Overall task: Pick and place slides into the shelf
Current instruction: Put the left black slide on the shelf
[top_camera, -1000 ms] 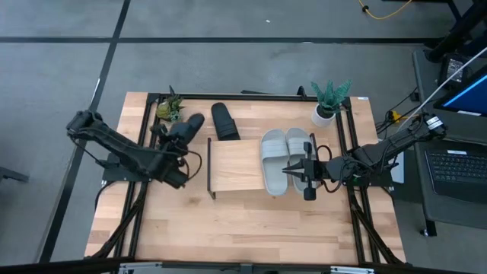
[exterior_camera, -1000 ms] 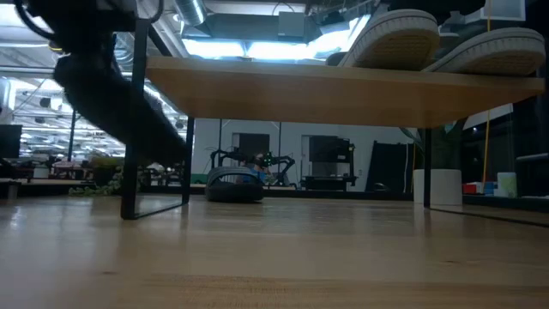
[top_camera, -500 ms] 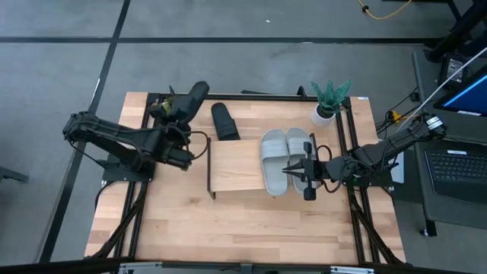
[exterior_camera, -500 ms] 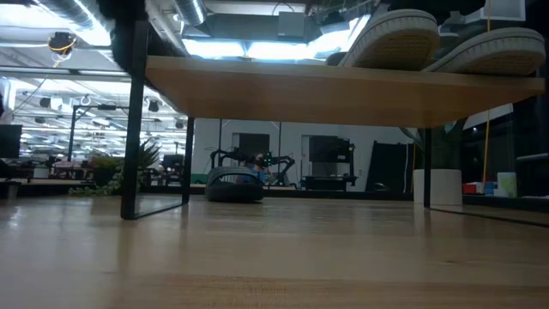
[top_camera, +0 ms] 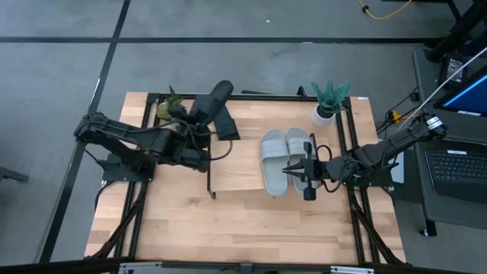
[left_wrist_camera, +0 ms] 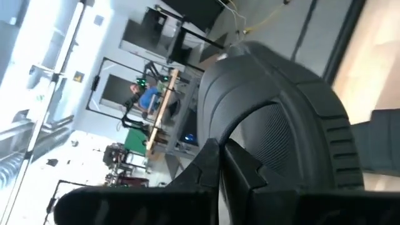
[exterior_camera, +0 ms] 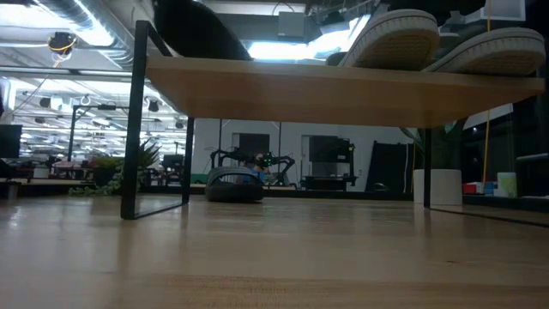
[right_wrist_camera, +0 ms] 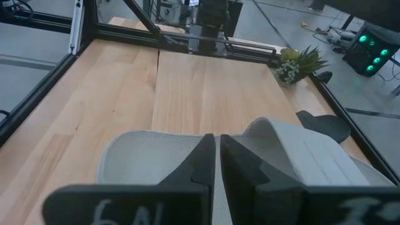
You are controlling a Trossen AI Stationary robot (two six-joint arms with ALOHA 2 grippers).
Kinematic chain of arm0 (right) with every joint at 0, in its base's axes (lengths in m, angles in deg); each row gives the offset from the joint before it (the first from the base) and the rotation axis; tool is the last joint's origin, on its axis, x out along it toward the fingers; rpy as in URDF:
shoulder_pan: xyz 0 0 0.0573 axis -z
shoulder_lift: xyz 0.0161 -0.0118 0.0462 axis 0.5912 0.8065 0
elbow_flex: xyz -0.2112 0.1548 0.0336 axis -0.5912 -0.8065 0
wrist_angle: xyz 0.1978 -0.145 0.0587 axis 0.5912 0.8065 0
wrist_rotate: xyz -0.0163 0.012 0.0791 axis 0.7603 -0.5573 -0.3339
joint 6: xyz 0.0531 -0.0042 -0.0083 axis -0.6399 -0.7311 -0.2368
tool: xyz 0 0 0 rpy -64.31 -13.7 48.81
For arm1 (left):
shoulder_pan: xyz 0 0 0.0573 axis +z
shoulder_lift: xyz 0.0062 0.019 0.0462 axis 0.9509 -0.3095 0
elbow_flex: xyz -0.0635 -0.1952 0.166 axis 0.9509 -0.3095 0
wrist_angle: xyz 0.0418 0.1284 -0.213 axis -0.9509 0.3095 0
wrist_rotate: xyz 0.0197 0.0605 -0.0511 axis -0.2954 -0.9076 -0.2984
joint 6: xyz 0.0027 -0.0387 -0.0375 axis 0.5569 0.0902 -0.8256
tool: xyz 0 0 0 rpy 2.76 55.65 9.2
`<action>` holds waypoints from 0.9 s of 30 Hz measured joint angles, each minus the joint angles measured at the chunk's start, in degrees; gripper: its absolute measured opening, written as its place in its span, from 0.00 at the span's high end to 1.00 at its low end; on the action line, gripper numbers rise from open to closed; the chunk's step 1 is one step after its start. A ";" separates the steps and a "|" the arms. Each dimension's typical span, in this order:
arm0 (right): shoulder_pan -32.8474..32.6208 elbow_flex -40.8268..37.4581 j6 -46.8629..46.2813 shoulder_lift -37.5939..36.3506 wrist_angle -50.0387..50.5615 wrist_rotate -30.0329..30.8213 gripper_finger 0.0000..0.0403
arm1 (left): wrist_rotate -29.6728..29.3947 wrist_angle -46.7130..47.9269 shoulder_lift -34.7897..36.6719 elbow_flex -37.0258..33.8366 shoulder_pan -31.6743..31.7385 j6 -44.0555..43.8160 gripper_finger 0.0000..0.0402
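At the far left corner of the shelf [top_camera: 236, 166], your left end effector [top_camera: 199, 137] is closed on a black slide [top_camera: 211, 102] and holds it up in the air, above the counter [top_camera: 228, 228]. In the high view this slide points toward the far edge, and it partly covers the second black slide [top_camera: 225, 125], which lies flat on the counter just behind the shelf. In the left wrist view you see the held slide [left_wrist_camera: 281, 119] very close, with its broad strap and ribbed sole edge just past the dark fingers [left_wrist_camera: 212, 165], which are pressed together.

The two light grey slides [top_camera: 285, 158] lie side by side on the right half of the shelf board, toes toward the far side. The left half of the board is bare wood. From the low view you see their pale soles [exterior_camera: 446, 43] on top of the board, and a dark shape [exterior_camera: 193, 30] above the left end of the shelf.

Your right end effector [top_camera: 299, 171] waits at the right side of the shelf, just above the grey pair. Its fingers [right_wrist_camera: 215, 156] are narrow, almost touching, and they grip nothing.

Two small potted plants [top_camera: 329, 99] stand at the far corners of the counter.
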 joint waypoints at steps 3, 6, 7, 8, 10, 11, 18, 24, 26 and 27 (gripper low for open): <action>0.00 0.00 -0.05 0.00 0.02 0.00 0.93 | 3.79 0.14 -3.06 3.44 0.95 0.92 1.00; 0.00 0.00 -0.04 0.00 0.07 0.00 0.93 | 4.93 2.05 -6.46 6.24 1.09 0.97 1.00; 0.00 0.00 -0.06 0.00 0.24 -0.01 0.93 | 5.07 3.07 -7.54 7.21 0.92 0.98 1.00; 0.00 0.00 -0.06 0.00 0.39 0.00 0.93 | 5.33 4.04 -8.62 8.17 0.71 0.97 1.00; 0.00 0.00 -0.05 0.00 0.39 -0.01 0.93 | 5.77 5.97 -10.81 10.08 0.36 0.96 1.00; 0.00 0.00 -0.09 0.00 0.39 -0.01 0.93 | 6.25 6.59 -11.89 11.06 0.18 0.93 1.00; 0.00 0.00 -0.19 0.00 0.42 -0.02 0.93 | 7.22 12.36 -18.02 18.22 -1.13 0.54 1.00; 0.00 0.00 -0.19 0.00 0.44 -0.02 0.93 | 8.70 15.76 -21.60 23.24 -3.06 -1.55 1.00; 0.00 0.00 -0.16 0.10 0.44 -0.02 0.93 | 9.10 15.45 -22.00 23.63 -3.72 -2.46 1.00; 0.00 0.00 -0.11 0.26 0.44 -0.02 0.93 | 9.62 15.55 -22.00 23.63 -4.16 -2.69 1.00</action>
